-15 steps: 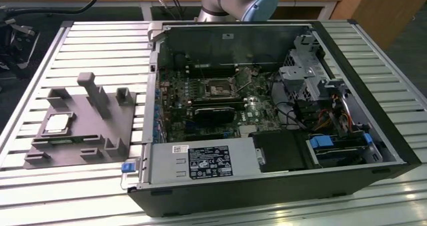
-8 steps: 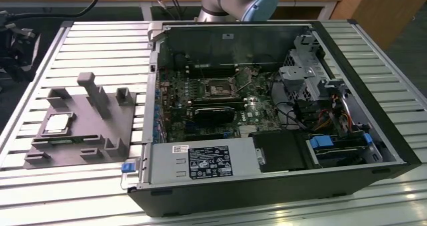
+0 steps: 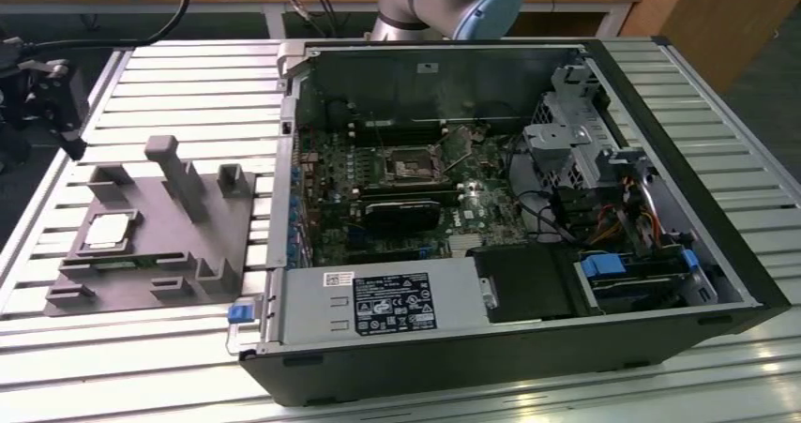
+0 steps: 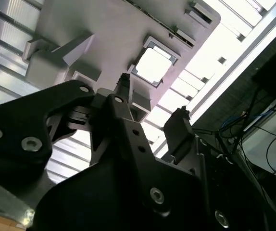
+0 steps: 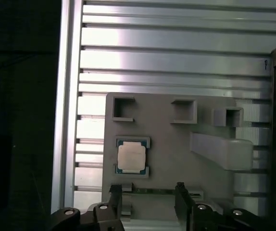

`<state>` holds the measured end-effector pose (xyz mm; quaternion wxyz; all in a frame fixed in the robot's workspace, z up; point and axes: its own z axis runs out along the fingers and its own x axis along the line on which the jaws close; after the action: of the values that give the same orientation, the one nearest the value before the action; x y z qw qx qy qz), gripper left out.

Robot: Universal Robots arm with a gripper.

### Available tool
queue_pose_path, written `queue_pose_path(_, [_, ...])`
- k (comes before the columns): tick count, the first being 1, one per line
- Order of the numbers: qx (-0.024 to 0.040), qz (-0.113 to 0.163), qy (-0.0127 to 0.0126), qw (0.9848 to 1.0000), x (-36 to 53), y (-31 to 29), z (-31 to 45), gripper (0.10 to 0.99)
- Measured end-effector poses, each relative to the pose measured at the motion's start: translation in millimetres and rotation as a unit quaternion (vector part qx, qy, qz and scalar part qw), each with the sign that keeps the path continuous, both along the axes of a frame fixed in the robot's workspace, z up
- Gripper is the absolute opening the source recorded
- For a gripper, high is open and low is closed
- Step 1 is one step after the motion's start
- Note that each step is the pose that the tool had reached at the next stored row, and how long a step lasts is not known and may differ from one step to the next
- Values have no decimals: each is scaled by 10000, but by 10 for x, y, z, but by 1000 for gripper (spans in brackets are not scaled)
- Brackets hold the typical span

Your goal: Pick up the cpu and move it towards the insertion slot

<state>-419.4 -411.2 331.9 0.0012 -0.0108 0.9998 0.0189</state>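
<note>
Quick count. One cpu (image 5: 131, 158), lying just past the tips of the one gripper (image 5: 147, 187). That gripper has two fingers (image 5: 180, 197), spread apart with nothing between them. One grey fixture (image 5: 176, 144) under the cpu, with one tall post (image 5: 222, 151) sticking up. One open computer case (image 3: 738, 282) off to the gripper's side, and inside it one insertion slot (image 3: 410, 168) and one long black card (image 3: 403, 212). One slatted metal table (image 3: 188, 67) under the lot.

Cpu (image 3: 111, 231): sq chip, silvery top, blue-green edge. Lies flat in recess of grey fixture (image 3: 157, 245), exterior view's left.
Insertion slot (image 3: 411, 167): dark sq socket, shiny frame, on green board (image 3: 332, 231) inside PC case (image 3: 501, 357). Well apart from cpu.
</note>
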Motion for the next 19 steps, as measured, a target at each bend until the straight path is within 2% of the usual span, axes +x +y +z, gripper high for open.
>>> queue_pose_path(2, [0,1,0,10000,-4,0,-36,643])
queue_pose_path(4, [-1,1,0,10000,-12,0,-73,643])
queue_pose_path(5, [-2,2,0,10000,-16,0,-91,706])
queue_pose_path(19, [-4,3,0,10000,-55,-6,-347,706])
